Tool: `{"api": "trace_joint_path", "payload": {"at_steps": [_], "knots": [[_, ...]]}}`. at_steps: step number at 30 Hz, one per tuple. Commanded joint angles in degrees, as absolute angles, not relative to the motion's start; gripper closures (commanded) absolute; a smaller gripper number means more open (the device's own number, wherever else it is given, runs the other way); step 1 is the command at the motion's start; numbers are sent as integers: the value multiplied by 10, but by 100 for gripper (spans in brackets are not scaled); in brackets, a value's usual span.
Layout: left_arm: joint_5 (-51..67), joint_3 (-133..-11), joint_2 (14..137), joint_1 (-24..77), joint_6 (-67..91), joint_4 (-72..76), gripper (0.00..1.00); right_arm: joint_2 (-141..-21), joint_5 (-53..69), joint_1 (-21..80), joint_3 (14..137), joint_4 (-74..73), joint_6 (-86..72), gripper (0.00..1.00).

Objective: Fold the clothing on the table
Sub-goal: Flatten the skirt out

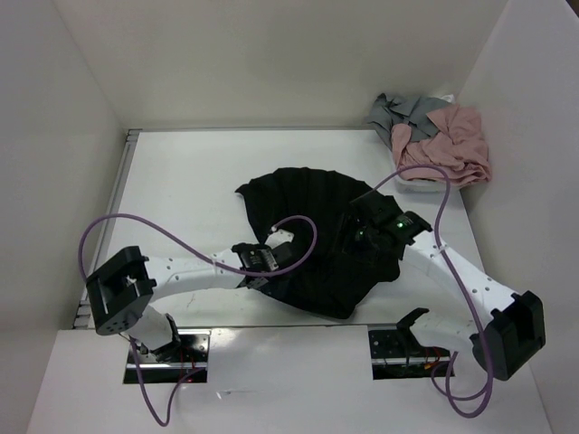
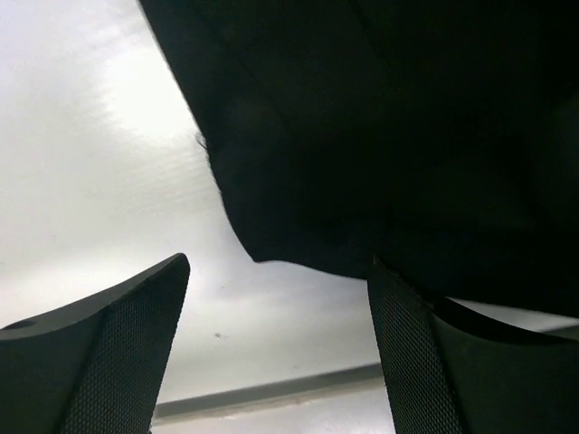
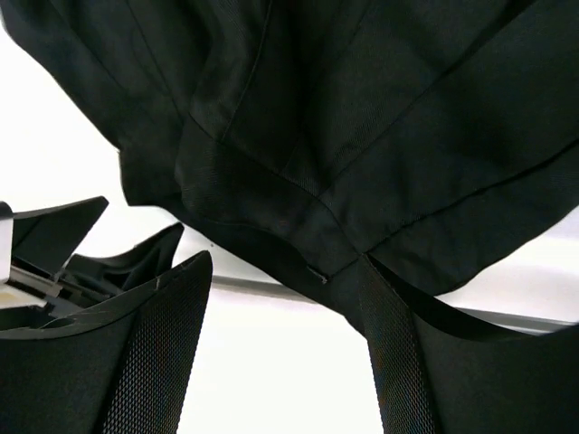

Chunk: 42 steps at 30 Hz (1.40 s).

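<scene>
From above, the clothing (image 1: 308, 203) lies rumpled in the middle of the surface (image 1: 181, 181). The left gripper (image 1: 267, 262) is at its near left edge and the right gripper (image 1: 357, 244) is over its right side. A pink garment (image 1: 452, 145) and a grey garment (image 1: 403, 113) are heaped at the far right corner, well apart.

On the left wrist view, the left gripper (image 2: 276, 348) is spread wide, with bare surface between its fingers. The clothing's (image 2: 389, 136) edge is just past the tips.

On the right wrist view, the right gripper (image 3: 285, 353) is also released. The clothing's (image 3: 362, 117) hem reaches one finger (image 3: 403, 362).
</scene>
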<state>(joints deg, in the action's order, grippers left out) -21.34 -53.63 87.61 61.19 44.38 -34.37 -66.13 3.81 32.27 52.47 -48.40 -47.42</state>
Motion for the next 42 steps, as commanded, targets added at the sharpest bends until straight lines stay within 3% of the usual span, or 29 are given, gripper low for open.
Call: {"api": "trace_joint_path", "payload": {"at_steps": [1, 8, 12, 13, 17, 18, 20, 21, 28, 31, 32, 33, 37, 42], "knots": [[-284, -563, 875, 613, 452, -345, 14, -619, 3, 327, 545, -465, -497, 29], [-311, -568, 915, 613, 457, -303, 12, -593, -3, 314, 550, -477, -502, 29], [-353, -588, 953, 628, 463, -303, 23, -576, -3, 299, 556, -489, -490, 29], [-360, -588, 953, 634, 463, -296, 34, -570, -8, 293, 562, -490, -490, 29], [-374, -588, 964, 634, 458, -279, 52, -565, -8, 280, 562, -495, -484, 29], [-383, -588, 964, 634, 458, -279, 67, -558, -8, 280, 562, -495, -484, 29], [-383, -594, 964, 634, 458, -279, 80, -553, -3, 280, 562, -490, -484, 29], [-390, -599, 964, 634, 458, -279, 97, -553, -3, 280, 562, -490, -484, 29], [-437, -617, 948, 634, 479, -315, 100, -558, 10, 280, 556, -478, -479, 29], [-371, -617, 932, 634, 432, -287, 100, -558, 15, 280, 551, -478, -469, 29], [-351, -617, 932, 634, 414, -272, 86, -563, 15, 280, 551, -478, -463, 29], [-332, -612, 926, 634, 406, -262, 44, -563, 9, 280, 551, -484, -463, 29], [-285, -572, 904, 634, 378, -236, 16, -569, 4, 280, 565, -484, -452, 29], [-271, -572, 911, 639, 344, -215, 11, -574, 4, 275, 570, -484, -452, 29]]}}
